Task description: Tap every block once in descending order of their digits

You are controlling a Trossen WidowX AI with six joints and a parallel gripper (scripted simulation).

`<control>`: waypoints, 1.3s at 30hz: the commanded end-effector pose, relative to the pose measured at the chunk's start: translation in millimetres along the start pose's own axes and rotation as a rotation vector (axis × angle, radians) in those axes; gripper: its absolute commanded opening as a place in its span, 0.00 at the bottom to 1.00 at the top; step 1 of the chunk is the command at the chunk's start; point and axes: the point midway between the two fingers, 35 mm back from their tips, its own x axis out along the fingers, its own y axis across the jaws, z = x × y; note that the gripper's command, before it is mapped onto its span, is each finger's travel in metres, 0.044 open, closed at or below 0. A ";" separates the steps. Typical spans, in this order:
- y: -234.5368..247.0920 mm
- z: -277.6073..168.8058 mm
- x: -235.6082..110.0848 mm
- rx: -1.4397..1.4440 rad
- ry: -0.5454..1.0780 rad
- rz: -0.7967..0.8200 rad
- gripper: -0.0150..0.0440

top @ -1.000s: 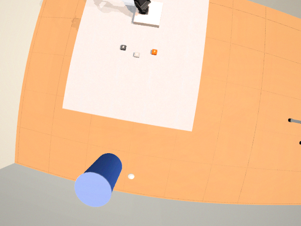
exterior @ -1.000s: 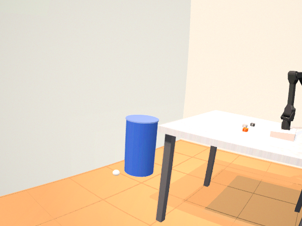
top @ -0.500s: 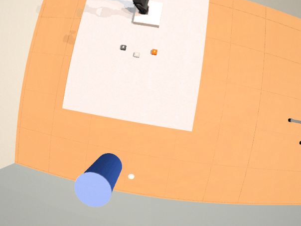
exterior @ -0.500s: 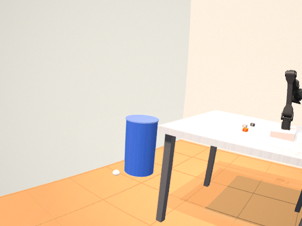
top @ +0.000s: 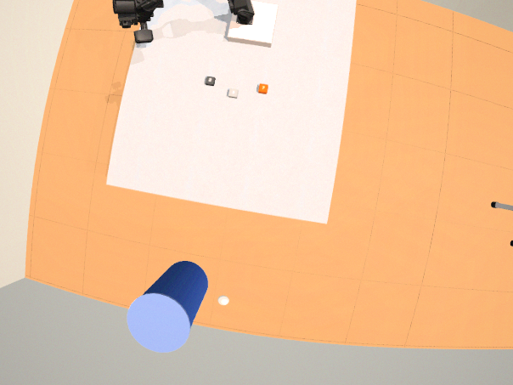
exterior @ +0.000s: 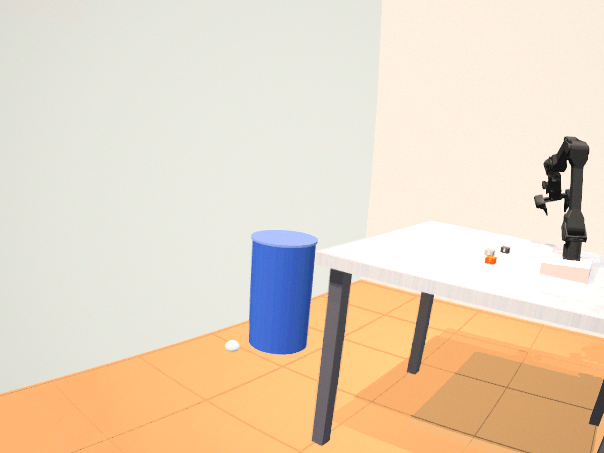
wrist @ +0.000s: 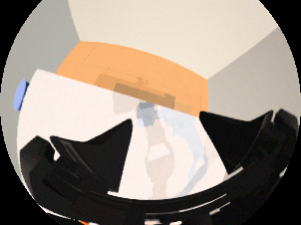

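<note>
While the arm (exterior: pixel 574 190) bent over from its white base plate (top: pixel 261 33), the gripper (exterior: pixel 543 203) hung high above the table (exterior: pixel 403 258) with its fingers spread wide and nothing between them. Taking that base plate as the marker, the gripper hovered well off to one side of it, over the table's edge, far from all three blocks. They sat in a short, uneven row out in front of the plate: the dark grey block (top: pixel 210 81) on the gripper's side, the white block (top: pixel 232 93) in the middle and a touch farther out, the orange block (top: pixel 262 88) on the far side, all apart from one another. Their digits were too small to read. Away on the floor stood a blue cylinder (exterior: pixel 280 291) with a small white ball (exterior: pixel 231 345) just beside it.
</note>
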 end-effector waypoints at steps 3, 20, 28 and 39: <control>94.8 -26.2 -41.2 -0.342 0.088 0.226 0.93; 208.4 -150.8 -168.0 -1.110 0.309 0.630 0.93; 208.4 -150.8 -168.0 -1.110 0.309 0.630 0.93; 208.4 -150.8 -168.0 -1.110 0.309 0.630 0.93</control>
